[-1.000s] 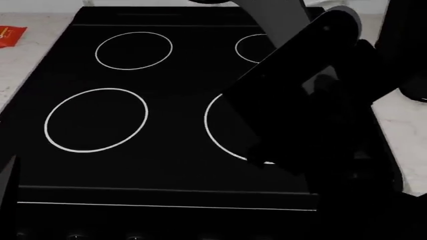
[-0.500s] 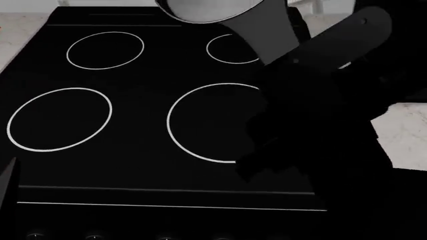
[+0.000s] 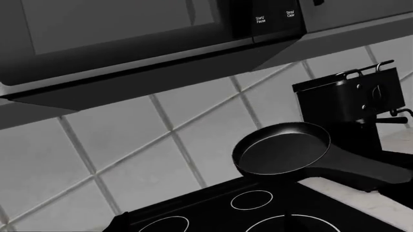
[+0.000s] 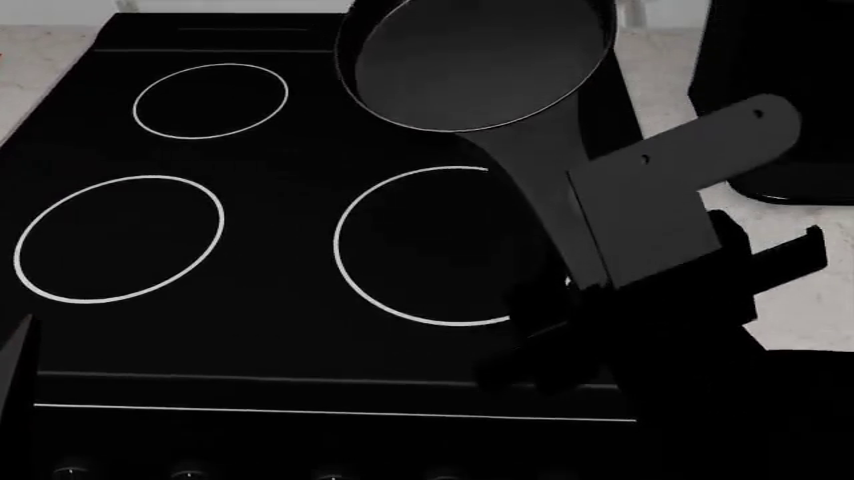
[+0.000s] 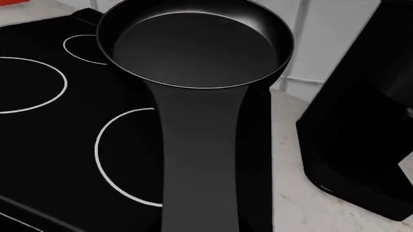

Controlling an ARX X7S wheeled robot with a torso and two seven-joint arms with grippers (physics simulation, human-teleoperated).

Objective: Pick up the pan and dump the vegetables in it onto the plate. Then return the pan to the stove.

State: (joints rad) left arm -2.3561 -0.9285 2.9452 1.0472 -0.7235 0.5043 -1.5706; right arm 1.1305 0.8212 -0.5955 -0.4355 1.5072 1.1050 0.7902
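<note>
In the left wrist view, the pan [image 3: 282,154] is seen lifted above the stove [image 3: 258,212], beside a black coffee machine [image 3: 351,108]; the left gripper's fingertips just show at the bottom edge. In the head view, the pan [image 4: 474,60] is held at upper centre, over the far right burner, its handle clasped by the right gripper [image 4: 627,270]. In the right wrist view, the pan [image 5: 193,46] appears empty
</note>
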